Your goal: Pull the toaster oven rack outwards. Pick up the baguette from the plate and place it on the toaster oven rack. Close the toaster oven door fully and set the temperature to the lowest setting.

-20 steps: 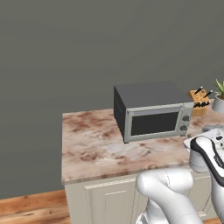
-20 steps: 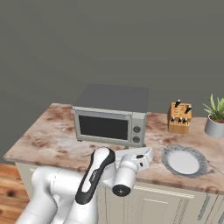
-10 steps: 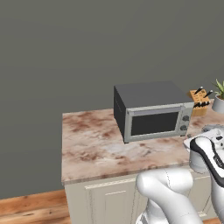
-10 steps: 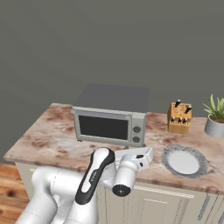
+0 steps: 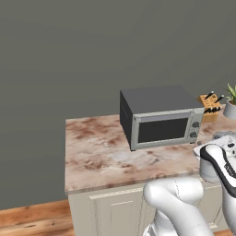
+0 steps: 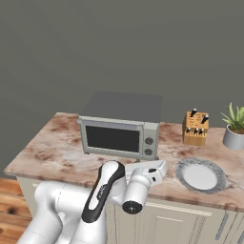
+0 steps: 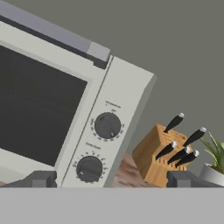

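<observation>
Two fingertips of the tool stand apart before the shut door; setting the temperature likely comes next.

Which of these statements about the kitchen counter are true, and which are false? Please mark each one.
1. The door of the toaster oven is shut. True.
2. A baguette lies on the plate. False: the plate looks bare in the right base view.
3. The knife block stands between the toaster oven and the plant pot. True.
4. The claw grips a knob. False: its jaws are open and hold nothing.
5. The knobs sit at the left of the door. False: they sit at its right.
</observation>
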Controlling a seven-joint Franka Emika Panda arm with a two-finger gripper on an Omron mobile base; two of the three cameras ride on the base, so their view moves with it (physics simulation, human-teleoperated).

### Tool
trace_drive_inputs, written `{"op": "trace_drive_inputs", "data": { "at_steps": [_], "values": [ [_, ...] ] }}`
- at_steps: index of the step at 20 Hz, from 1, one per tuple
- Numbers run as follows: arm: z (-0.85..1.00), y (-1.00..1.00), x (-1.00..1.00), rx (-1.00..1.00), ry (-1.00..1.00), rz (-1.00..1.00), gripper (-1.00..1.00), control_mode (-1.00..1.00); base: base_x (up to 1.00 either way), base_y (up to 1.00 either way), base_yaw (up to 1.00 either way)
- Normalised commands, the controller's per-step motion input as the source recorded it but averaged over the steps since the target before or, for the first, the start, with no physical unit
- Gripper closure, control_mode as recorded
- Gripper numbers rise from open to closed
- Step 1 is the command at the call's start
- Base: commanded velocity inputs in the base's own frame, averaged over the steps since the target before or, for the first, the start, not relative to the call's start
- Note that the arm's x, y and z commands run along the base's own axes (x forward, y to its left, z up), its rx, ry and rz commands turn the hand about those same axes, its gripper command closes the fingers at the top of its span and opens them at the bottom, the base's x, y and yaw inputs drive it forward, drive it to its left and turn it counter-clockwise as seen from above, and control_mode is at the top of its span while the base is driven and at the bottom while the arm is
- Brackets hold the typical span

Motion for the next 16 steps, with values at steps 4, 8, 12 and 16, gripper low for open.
{"op": "trace_drive_inputs", "data": {
  "at_steps": [4, 8, 12, 16],
  "values": [
    [0.00, 0.00, 0.00, 0.00, 0.00, 0.00, -1.00, -1.00, 0.00, 0.00, 0.00],
    [0.00, 0.00, 0.00, 0.00, 0.00, 0.00, -1.00, -1.00, 0.00, 0.00, 0.00],
    [0.00, 0.00, 0.00, 0.00, 0.00, 0.00, -1.00, -1.00, 0.00, 0.00, 0.00],
    [0.00, 0.00, 0.04, 0.00, 0.00, 0.00, -1.00, -1.00, 0.00, 0.00, 0.00]
  ]
}}
